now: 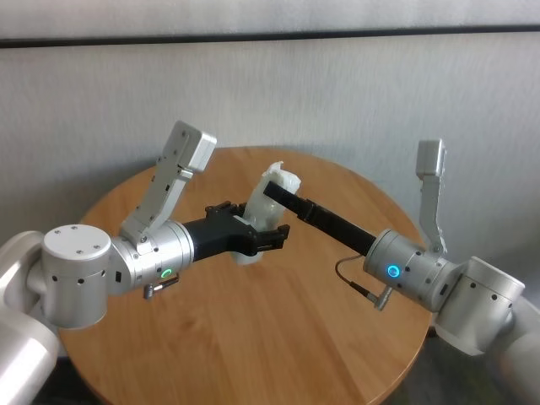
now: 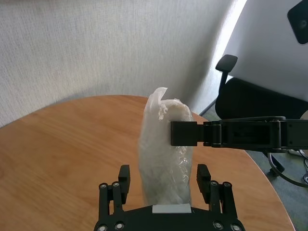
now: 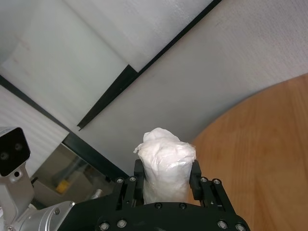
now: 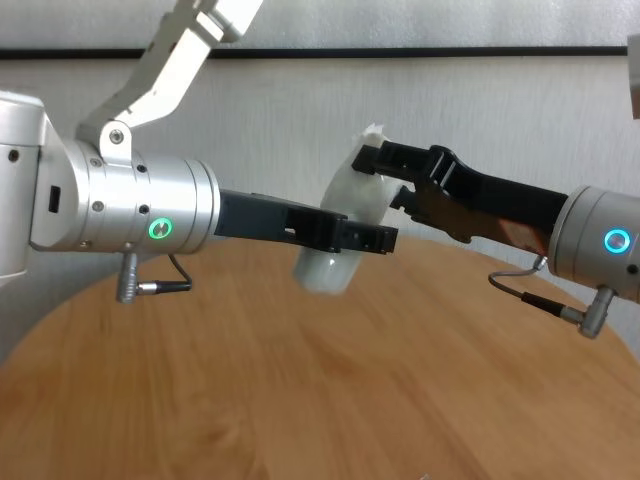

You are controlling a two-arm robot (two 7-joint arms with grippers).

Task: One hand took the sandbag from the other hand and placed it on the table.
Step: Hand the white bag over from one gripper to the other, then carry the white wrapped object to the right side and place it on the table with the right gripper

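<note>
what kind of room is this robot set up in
Probably an office or lab room. A large round light-brown wooden table stands by a pale textured wall, and a black office chair sits behind it, past the white lumpy sandbag.

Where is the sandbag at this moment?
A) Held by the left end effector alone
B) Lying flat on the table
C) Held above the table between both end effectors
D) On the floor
C: the sandbag hangs above the table, with the left end effector at its lower part and the right end effector at its top.
</note>
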